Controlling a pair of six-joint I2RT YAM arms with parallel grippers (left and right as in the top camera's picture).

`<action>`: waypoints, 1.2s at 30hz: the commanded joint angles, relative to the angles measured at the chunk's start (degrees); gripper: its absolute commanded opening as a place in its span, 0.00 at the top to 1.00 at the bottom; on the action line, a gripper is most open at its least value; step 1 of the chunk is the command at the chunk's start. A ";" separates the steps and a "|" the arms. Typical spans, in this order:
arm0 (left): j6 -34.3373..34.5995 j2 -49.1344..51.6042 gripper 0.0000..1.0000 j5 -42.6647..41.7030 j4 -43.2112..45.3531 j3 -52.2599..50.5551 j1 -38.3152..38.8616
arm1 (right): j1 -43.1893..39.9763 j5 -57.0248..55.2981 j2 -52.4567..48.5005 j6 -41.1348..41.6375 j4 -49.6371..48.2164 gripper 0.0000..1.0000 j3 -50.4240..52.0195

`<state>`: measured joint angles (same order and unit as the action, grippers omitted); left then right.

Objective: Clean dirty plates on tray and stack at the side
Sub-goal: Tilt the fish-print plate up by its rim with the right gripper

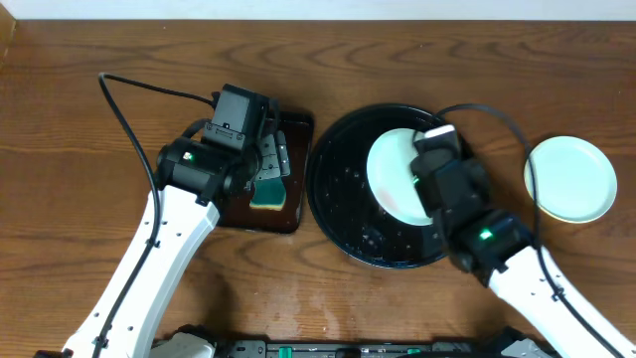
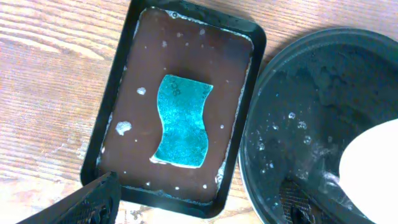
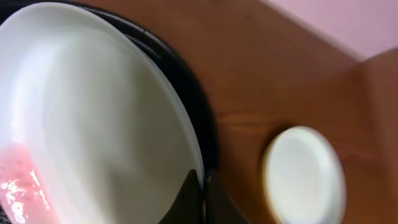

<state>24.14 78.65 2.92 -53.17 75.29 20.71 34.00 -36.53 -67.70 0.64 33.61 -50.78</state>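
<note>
Overhead, white plate (image 1: 393, 169): apparently tilted at the round black tray's (image 1: 333, 199) right side, red smear (image 3: 15, 180) exposed for wiping.
Right gripper (image 3: 199, 196): pinched on its rim, steadying it.
Left gripper (image 1: 266, 167): spread above teal sponge (image 2: 181, 121), likely to fetch it.
Mint plate (image 1: 570, 179): on table beyond the tray's right rim, seemingly set aside.

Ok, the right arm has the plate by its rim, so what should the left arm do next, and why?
Probably lower the open left fingers straight onto the teal sponge and close on it. They hang above it, the sponge lies free in the rectangular tray, and the plate pinched by the right fingers at the round tray shows a red smear to wipe.
</note>
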 commanded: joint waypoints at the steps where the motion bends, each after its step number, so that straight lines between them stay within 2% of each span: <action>1: -0.11 0.00 0.18 -0.17 -0.17 0.92 -0.28 | 7.58 -16.22 0.85 -3.76 -0.24 0.99 -0.28; 8: -0.09 0.00 0.18 -0.17 -0.17 0.92 -0.28 | 17.05 -28.85 0.85 -4.44 -0.26 0.99 -0.26; 14: -0.09 0.00 0.18 -0.17 -0.17 0.92 -0.28 | 21.86 -38.27 0.83 -8.72 -3.19 0.99 -0.26; 21: -0.09 0.00 0.18 -0.15 -0.17 0.92 -0.28 | 23.45 -40.17 0.83 -13.53 -7.26 0.99 -0.26; 36: -0.09 0.00 0.18 -0.17 -0.17 0.92 -0.28 | 23.47 -40.17 0.83 -15.08 -8.59 0.99 -0.26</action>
<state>24.14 78.65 2.92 -53.17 75.29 20.71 56.71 -74.43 -67.68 -13.72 25.41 -50.78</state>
